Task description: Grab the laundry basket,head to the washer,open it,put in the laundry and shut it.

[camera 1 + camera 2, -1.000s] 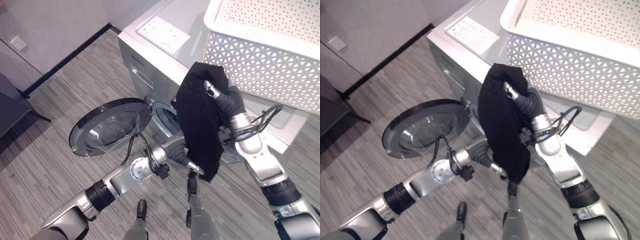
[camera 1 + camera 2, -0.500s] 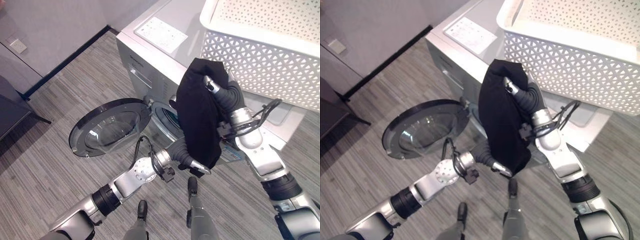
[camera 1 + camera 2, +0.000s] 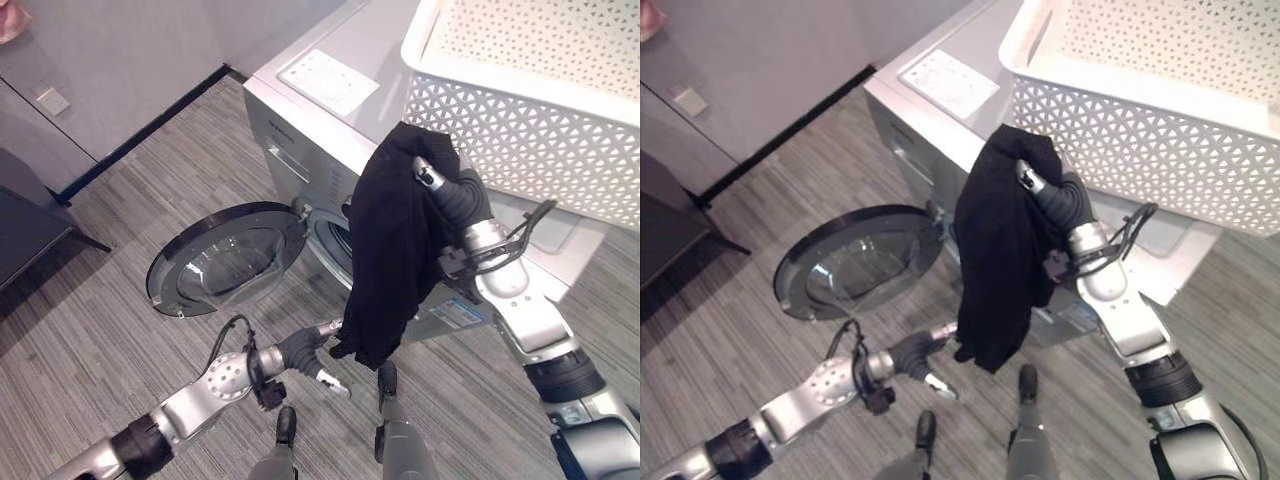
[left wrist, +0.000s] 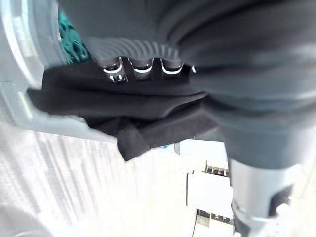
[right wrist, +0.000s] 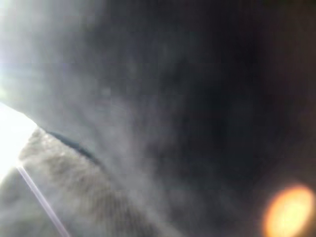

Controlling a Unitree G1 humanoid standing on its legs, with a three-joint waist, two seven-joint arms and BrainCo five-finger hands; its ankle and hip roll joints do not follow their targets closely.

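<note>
Left eye view showed a black garment [image 3: 388, 250], soft matte cloth in loose folds, hanging from the right hand [image 3: 432, 178] in front of the washer [image 3: 330, 130]. Its long axis ran nearly vertical, the top bunched over the hand and the lower end pointing down toward the floor [image 3: 120, 260], just beside the round drum opening [image 3: 335, 240]. Cloth partly covered the right hand's fingers, but I could tell they were closed on the garment. The left hand [image 3: 312, 350] sat low beneath the garment's hem, its fingers [image 3: 333, 382] fairly straight and relaxed, pinching nothing; in the left wrist view the dark fabric [image 4: 128, 106] draped across its fingertips. The washer was a smooth grey box with a flat top, and its circular glass door [image 3: 228, 256] with a dark rim stood swung open. A white plastic laundry basket [image 3: 530, 120], its walls a lattice of small triangular holes, rested on the washer's top. The floor was streaked grey carpet.
</note>
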